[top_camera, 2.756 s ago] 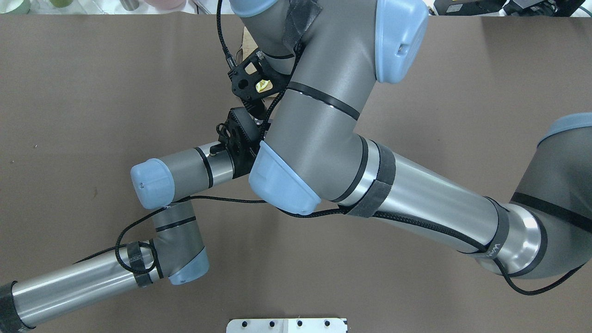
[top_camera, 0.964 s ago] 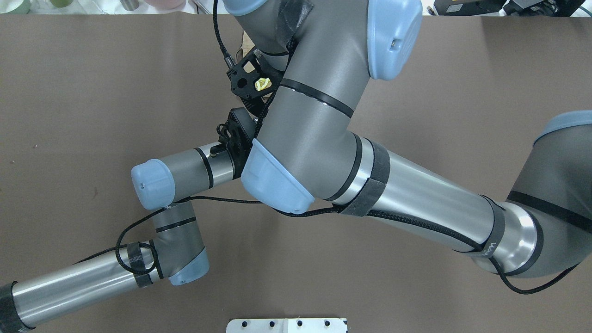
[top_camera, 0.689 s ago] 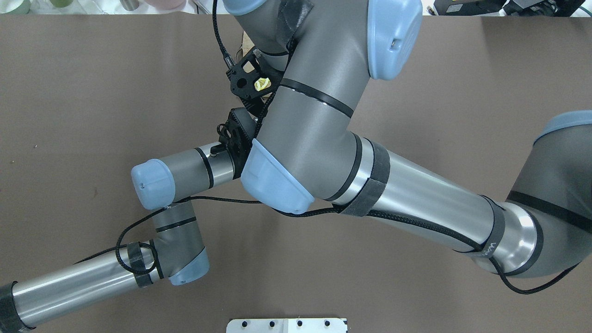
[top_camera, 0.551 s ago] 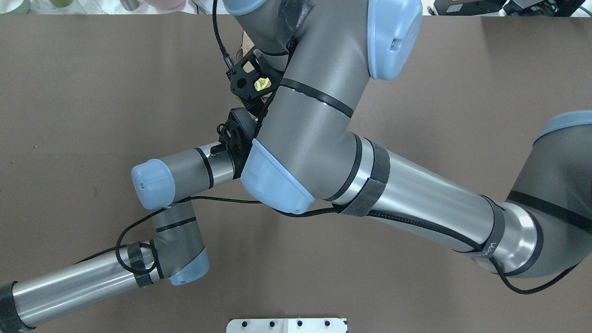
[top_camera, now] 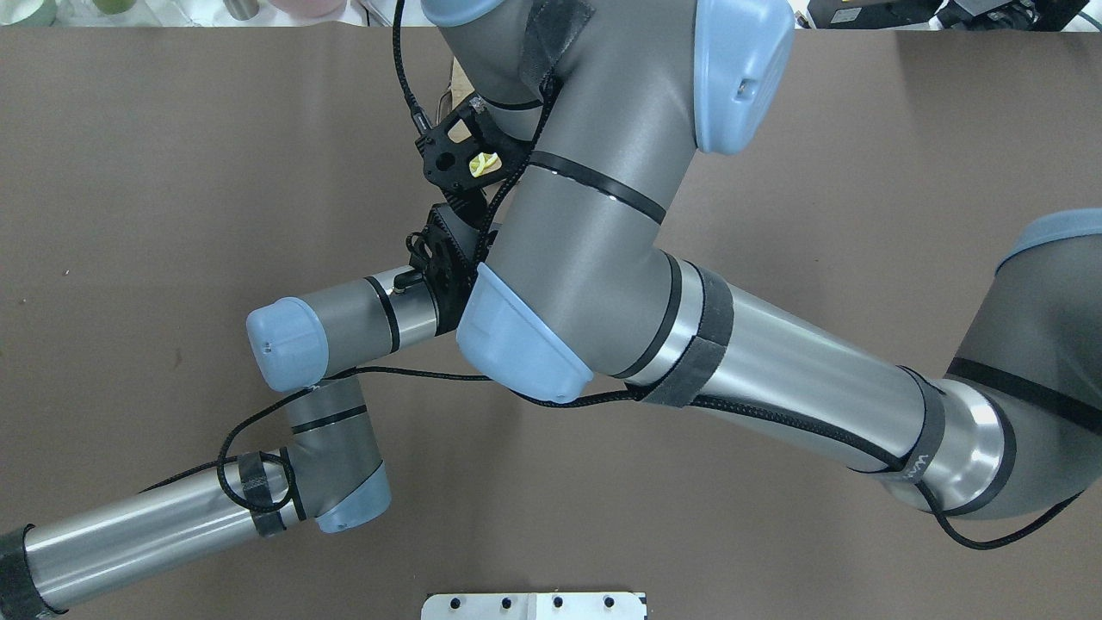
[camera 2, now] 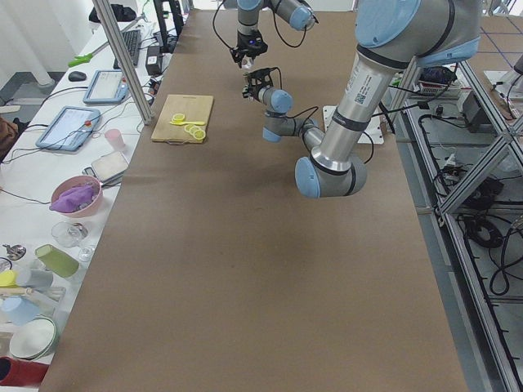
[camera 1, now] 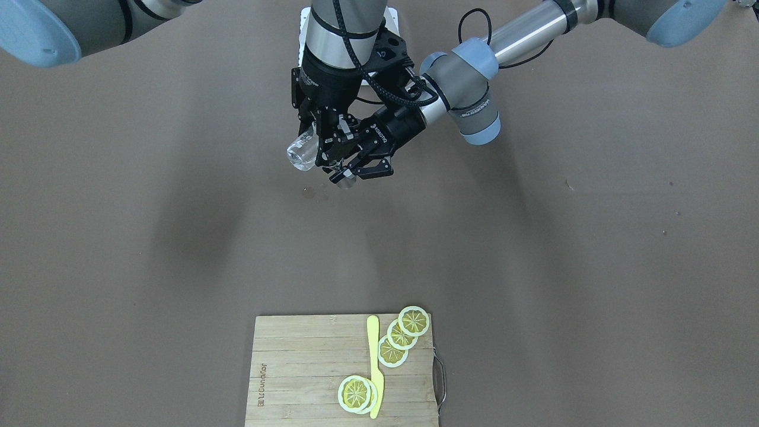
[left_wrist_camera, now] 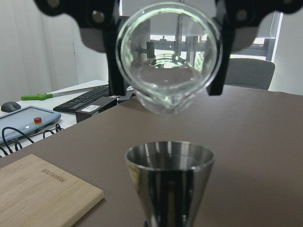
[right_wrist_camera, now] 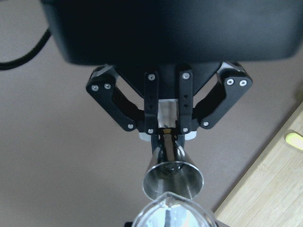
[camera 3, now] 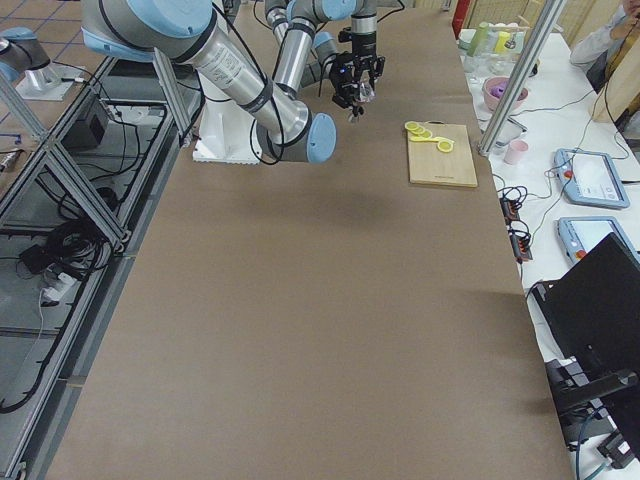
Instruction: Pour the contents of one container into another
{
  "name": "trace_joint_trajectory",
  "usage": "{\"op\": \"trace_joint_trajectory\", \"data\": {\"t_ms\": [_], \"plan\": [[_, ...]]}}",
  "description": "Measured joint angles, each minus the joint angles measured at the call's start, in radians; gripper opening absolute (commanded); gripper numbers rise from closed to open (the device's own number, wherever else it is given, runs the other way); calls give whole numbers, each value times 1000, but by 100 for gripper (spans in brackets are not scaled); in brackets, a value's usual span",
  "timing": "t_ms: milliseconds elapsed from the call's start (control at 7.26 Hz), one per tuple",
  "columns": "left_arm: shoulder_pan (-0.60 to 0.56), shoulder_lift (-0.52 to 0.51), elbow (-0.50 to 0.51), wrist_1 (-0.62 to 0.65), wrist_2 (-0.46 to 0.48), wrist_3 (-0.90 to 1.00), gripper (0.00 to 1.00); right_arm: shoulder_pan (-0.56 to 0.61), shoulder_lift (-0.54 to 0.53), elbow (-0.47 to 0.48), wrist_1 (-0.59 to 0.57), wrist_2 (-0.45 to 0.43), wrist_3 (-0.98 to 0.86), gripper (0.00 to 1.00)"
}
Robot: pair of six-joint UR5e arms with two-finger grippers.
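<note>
In the front-facing view my right gripper [camera 1: 323, 145] is shut on the small clear glass cup [camera 1: 301, 153], which is tipped on its side above the table. My left gripper [camera 1: 356, 169] is shut on the waist of the grey steel jigger [camera 1: 345, 179], held upright just beside and below the cup. The left wrist view looks into the cup's mouth [left_wrist_camera: 169, 56], its lip hanging over the jigger's rim [left_wrist_camera: 169, 161]. In the right wrist view the left gripper [right_wrist_camera: 166, 128] clamps the jigger [right_wrist_camera: 173, 178], with the cup's lip [right_wrist_camera: 171, 215] at the bottom edge. The overhead view partly hides both grippers under the right arm.
A wooden cutting board [camera 1: 296, 356] with lemon slices [camera 1: 413, 321] and a yellow knife [camera 1: 373, 362] lies at the table's far side from the robot. A small wet mark [camera 1: 308, 191] is on the brown table below the cup. Side benches hold tablets and bowls [camera 2: 75, 198].
The right arm's wrist has turned slightly and its upper links have shifted a little to the right. The left arm has barely moved.
</note>
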Motion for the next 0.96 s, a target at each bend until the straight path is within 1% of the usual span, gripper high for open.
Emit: {"op": "trace_joint_trajectory", "data": {"t_ms": [551, 964], "plan": [[-1, -1, 11, 3, 0, 2, 0, 48, -42, 73, 11, 61, 0, 0], [-9, 16, 11, -1, 10, 8, 0, 132, -150, 168, 70, 166, 0, 0]]}}
